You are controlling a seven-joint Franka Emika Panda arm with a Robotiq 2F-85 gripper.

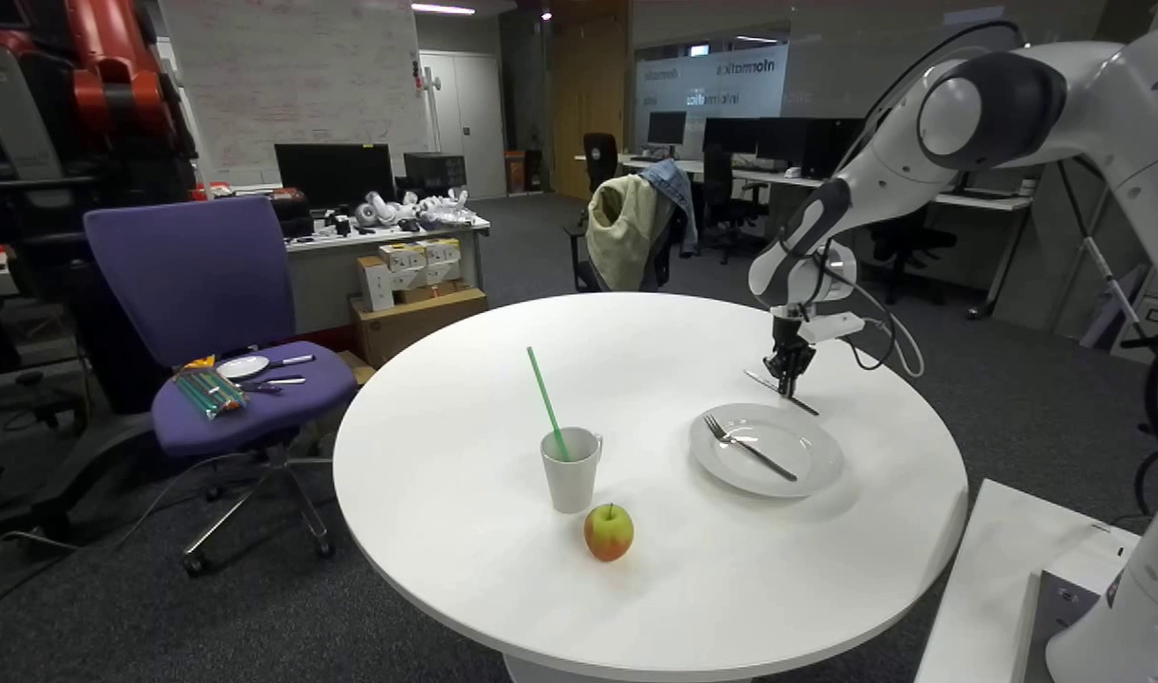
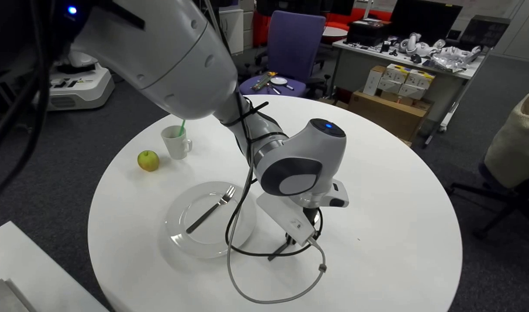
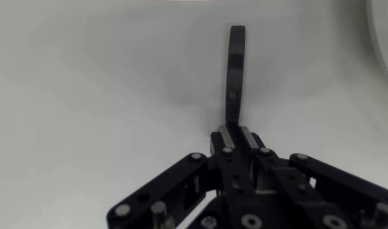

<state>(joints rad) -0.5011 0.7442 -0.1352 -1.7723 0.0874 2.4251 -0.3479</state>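
We see the gripper (image 3: 234, 129) clamped on a knife (image 3: 235, 73), its fingers (image 3: 226, 136) pressed snugly on either side near the middle. The dark handle (image 2: 278, 251) sticks out one way, and in an exterior view we can make out the pale blade (image 1: 759, 380) on the opposite side. The knife is right down at the white round table (image 1: 465, 446), just beside a plate (image 1: 822, 462); we cannot tell whether it rests there or is slightly raised. Across the plate lies a fork (image 1: 763, 459), roughly parallel to the knife, with its tines by the rim. Well apart from the gripper, we find a white mug (image 1: 569, 486) standing upright with a green straw (image 1: 544, 391) leaning in it, and an apple (image 1: 609, 533) sits near the mug. The arm (image 2: 195, 65) extends over the table, and in an exterior view we see a grey cable (image 2: 322, 268) hanging from it in a loop. Past the table we see a purple chair (image 1: 190, 275) with a packet (image 1: 209, 391) on its seat.
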